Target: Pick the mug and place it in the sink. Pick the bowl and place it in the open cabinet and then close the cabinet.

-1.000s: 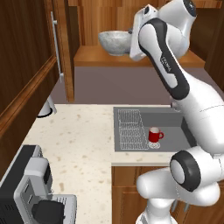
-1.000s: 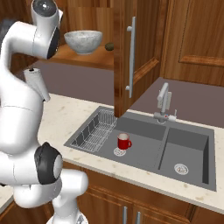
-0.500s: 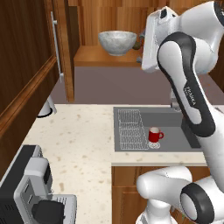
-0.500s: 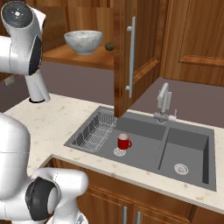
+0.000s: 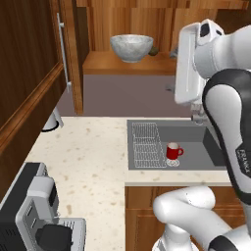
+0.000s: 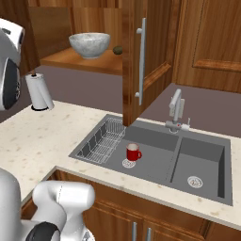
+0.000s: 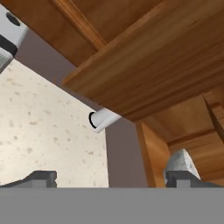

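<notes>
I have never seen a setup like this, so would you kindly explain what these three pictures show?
It is a rendered kitchen with a white robot arm on a driving base. Two cameras ride on the base, behind the arm to its left and right; the third sits on the hand and looks along the claw, which is open and holds nothing. The red mug stands in the sink beside a wire rack. The speckled bowl sits on the shelf of the cabinet, whose door is open. A paper towel roll stands on the counter.
</notes>
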Robot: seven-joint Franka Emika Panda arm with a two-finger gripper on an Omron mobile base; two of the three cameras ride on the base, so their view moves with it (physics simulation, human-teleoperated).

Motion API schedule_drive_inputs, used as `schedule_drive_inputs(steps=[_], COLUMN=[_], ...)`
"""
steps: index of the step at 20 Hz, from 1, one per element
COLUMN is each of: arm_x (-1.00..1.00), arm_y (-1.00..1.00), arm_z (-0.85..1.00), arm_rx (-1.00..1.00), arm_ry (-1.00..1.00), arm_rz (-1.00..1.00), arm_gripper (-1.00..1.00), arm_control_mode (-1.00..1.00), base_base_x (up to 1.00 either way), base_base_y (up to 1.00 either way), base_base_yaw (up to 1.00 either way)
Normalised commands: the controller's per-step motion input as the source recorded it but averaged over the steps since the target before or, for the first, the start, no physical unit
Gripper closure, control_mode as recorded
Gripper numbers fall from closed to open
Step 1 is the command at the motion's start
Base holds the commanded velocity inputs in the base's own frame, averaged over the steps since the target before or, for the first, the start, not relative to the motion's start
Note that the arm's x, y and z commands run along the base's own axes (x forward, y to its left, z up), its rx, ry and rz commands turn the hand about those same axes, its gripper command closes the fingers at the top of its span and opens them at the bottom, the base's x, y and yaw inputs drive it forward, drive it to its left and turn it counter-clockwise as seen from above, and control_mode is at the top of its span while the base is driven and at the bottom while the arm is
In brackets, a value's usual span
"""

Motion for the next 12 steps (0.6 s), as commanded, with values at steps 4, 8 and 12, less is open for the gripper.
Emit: schedule_drive_inputs(steps=[4, 8, 12], arm_x=[-0.80, -0.71, -0.86], arm_y=[0.04, 0.00, 0.15], arm_z=[0.43, 0.41, 0.14], arm_rx=[-0.07, -0.05, -0.06], arm_ry=[0.00, 0.00, -0.04], arm_rz=[0.04, 0.01, 0.04], arm_gripper=[-1.00, -1.00, -1.00], arm_control_mode=[-1.00, -1.00, -1.00], base_base_x=[0.00, 0.00, 0.00], base_base_y=[0.00, 0.00, 0.00], base_base_yaw=[0.00, 0.00, 0.00])
